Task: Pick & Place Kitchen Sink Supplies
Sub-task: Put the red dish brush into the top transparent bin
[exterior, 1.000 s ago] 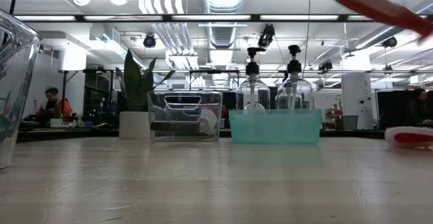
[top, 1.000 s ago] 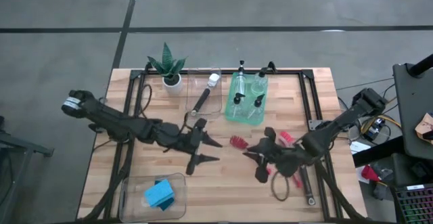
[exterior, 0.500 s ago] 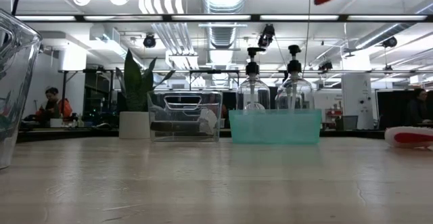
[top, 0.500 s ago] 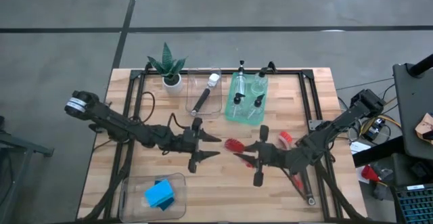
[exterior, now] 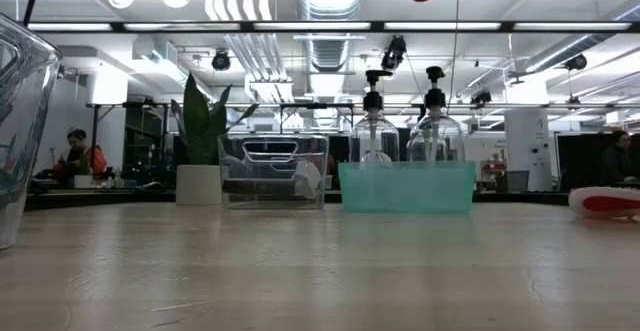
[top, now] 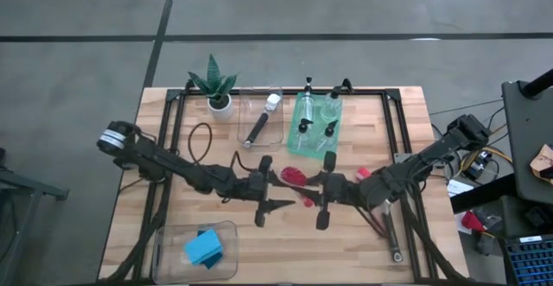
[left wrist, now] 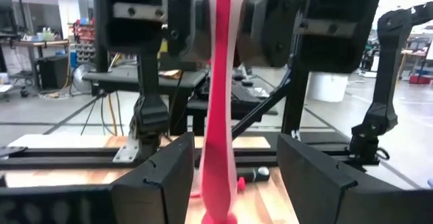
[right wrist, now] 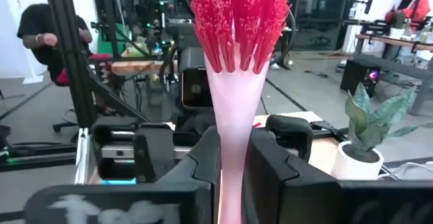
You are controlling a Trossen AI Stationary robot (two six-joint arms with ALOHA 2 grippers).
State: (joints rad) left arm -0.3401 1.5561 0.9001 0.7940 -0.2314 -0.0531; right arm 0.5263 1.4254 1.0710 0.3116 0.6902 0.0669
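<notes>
A red dish brush (top: 295, 176) is lifted above the table's middle, bristle head up. My right gripper (top: 314, 193) is shut on its handle. My left gripper (top: 280, 191) is open, facing it, with one finger on either side of the brush (left wrist: 218, 116) and not touching it. A second red brush (top: 364, 174) lies flat on the table to the right. A black brush (top: 259, 127) lies in a clear bin. Clear bottles (top: 316, 113) stand in a green bin. Blue sponges (top: 203, 247) lie in a clear bin at the near edge. My right gripper pinches the red brush's pale red handle (right wrist: 233, 149) between its two fingers (right wrist: 203, 166), a little below the bristle head (right wrist: 238, 17). The fingers lie across the handle, coming level from the table's right. The brush is lifted clear, its head standing up above the fingers.
A small potted plant (top: 216, 87) stands at the far left. The clear brush bin (top: 246, 104) and the green bin (top: 298, 143) stand along the far edge. Black frame rails (top: 393, 122) run down both sides of the table. People sit in the room behind.
My right gripper has carried the red brush toward the table's left and up, turning it upright, its head up. My left gripper has moved right toward it, until its open fingers stand on either side of the brush.
</notes>
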